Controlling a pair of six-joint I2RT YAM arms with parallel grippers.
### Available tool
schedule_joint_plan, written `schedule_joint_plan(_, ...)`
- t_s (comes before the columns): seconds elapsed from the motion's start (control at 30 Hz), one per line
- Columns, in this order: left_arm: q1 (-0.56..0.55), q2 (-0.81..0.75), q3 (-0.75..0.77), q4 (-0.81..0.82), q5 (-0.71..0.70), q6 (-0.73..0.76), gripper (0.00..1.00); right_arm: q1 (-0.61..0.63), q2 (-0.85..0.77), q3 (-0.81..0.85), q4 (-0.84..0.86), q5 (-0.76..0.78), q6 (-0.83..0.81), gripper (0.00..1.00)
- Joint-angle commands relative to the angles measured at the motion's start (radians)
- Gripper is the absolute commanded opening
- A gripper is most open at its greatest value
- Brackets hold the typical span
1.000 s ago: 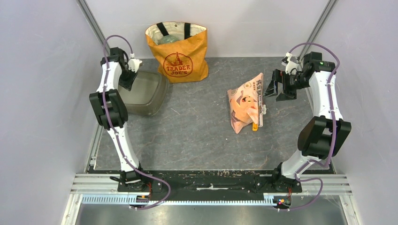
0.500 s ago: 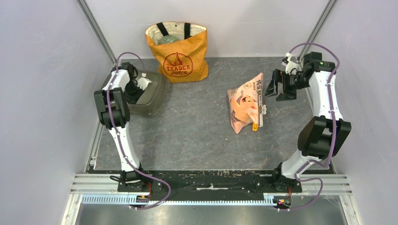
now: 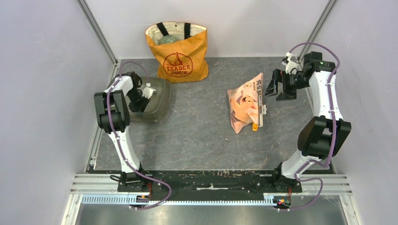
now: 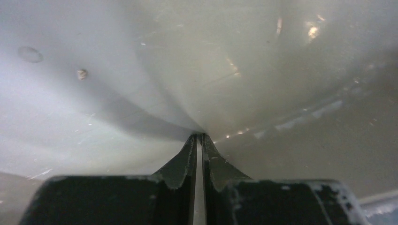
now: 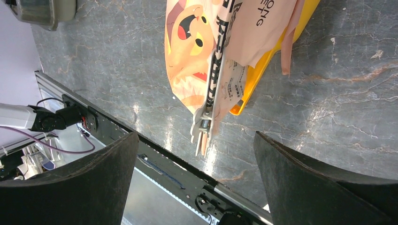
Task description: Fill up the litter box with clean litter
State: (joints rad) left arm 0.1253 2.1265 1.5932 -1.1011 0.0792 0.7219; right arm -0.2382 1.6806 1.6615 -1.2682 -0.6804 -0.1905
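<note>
while the left gripper [image 4: 199, 137] pushes the litter box [image 3: 162, 96] from inside, the printed bag [image 3: 244, 105] waits

the left gripper sits at the left of the frame, clenched on nothing inside the litter box. the right gripper [image 3: 277, 91] hangs wide open and empty near the printed bag. no clean litter shows. i think the step is pushing the box; next it needs a slow, flat slide toward the bag so the rim does not slip out. the box lies open side up, down and left of the trader joe's tote bag [image 3: 177, 51]. the arm hides part, so i cannot tell its long side.
</note>
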Motion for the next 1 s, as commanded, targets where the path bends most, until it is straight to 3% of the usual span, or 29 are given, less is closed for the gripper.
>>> schedule_joint_plan(0.0,-0.032,-0.046,-0.086,-0.056,0.209,-0.16,0.12,0.002,-0.013,0.045,0.019,-0.015,0.005,0.99)
schedule_joint_plan(0.13,-0.058,-0.102,-0.188,-0.014,0.294,-0.268,0.11,0.003,-0.011,0.046,0.019,-0.017,0.006,0.99)
schedule_joint_plan(0.5,-0.075,-0.321,-0.402,0.168,0.358,-0.547,0.08,0.003,0.0,0.047,0.023,-0.028,0.011,0.99)
schedule_joint_plan(0.8,-0.066,-0.531,-0.444,0.309,0.191,-0.601,0.27,0.003,-0.016,0.028,0.027,-0.033,0.007,0.99)
schedule_joint_plan(0.97,-0.067,-0.609,-0.369,0.297,0.241,-0.508,0.51,0.01,-0.026,0.024,0.028,-0.033,-0.006,0.99)
